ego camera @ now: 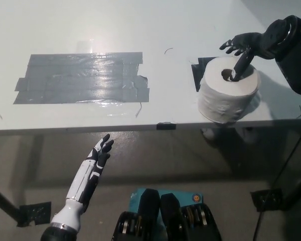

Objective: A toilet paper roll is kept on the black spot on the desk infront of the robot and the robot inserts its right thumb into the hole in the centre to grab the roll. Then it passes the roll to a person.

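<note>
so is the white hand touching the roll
No, the left hand hangs open below the desk edge, far from the toilet paper roll.

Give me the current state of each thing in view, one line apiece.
White toilet paper roll: standing on end on the black spot, near the desk's front edge.
Black right hand: thumb in the roll's centre hole, other fingers spread, no grip closed.
White left hand: open, resting below the desk edge.
Large grey tape patch: flat on the white desk, bare.
</note>
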Controlling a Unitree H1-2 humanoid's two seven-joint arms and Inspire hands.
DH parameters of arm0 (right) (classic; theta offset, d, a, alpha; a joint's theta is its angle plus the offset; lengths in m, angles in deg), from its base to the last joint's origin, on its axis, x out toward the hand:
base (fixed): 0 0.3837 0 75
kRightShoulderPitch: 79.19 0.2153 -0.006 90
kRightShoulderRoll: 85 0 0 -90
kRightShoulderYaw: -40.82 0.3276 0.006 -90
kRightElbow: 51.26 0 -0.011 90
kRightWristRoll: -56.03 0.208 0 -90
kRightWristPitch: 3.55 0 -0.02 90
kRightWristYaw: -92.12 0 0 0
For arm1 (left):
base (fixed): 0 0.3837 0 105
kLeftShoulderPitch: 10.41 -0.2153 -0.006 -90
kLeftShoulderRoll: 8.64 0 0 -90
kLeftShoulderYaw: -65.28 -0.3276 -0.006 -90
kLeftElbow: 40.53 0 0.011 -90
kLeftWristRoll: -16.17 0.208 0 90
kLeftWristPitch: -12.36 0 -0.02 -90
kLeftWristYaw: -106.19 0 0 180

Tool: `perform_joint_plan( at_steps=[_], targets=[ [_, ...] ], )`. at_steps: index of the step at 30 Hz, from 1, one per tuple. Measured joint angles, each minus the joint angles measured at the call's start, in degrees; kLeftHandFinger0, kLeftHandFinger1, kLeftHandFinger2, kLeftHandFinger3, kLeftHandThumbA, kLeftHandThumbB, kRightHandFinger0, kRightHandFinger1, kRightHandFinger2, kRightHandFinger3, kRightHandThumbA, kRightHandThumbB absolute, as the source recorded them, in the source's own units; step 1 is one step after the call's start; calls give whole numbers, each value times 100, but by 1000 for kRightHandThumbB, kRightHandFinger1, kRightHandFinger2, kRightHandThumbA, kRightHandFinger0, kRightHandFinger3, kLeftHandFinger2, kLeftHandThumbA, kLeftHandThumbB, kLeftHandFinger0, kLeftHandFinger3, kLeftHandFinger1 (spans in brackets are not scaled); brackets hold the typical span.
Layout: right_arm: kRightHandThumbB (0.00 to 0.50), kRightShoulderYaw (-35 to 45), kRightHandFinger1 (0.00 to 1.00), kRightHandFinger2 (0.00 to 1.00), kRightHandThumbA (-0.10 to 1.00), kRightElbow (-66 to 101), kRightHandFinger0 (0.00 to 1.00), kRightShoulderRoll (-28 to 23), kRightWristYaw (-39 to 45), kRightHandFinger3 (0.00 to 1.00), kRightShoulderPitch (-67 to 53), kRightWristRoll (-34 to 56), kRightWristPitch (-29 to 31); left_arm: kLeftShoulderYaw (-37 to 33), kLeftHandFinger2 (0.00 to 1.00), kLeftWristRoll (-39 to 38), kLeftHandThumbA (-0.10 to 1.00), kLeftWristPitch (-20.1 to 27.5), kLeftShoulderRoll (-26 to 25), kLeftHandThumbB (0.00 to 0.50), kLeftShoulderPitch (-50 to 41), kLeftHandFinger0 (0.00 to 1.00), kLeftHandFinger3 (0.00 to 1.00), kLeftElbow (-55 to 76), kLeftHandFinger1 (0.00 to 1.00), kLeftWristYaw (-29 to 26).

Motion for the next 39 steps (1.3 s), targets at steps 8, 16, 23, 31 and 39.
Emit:
perform_joint_plan(
  at_steps=[8,16,23,31,39],
  targets=[
    [353,-23,1000,1000,1000,-14,1000,16,-85,1000,-5,-93,4,0,1000,0,1000,-7,-1,114,22,1000,1000,1,1000,1],
    [360,-27,1000,1000,1000,-35,1000,86,-164,1000,-5,-115,8,-2,1000,1,1000,-15,-4,122,64,1000,1000,3,1000,2],
    [350,-80,1000,1000,1000,-46,1000,166,-211,1000,-7,-161,77,-1,1000,0,1000,-15,-8,123,74,1000,1000,3,1000,20],
    [300,-146,1000,1000,1000,-46,1000,255,-409,1000,-32,-298,92,1,1000,-3,1000,-28,-10,131,90,1000,1000,11,1000,62],
    [258,-464,252,420,-66,-186,65,376,-658,734,-111,-576,62,12,1000,-20,1000,-30,-9,128,115,1000,1000,11,1000,76]
  ],
)
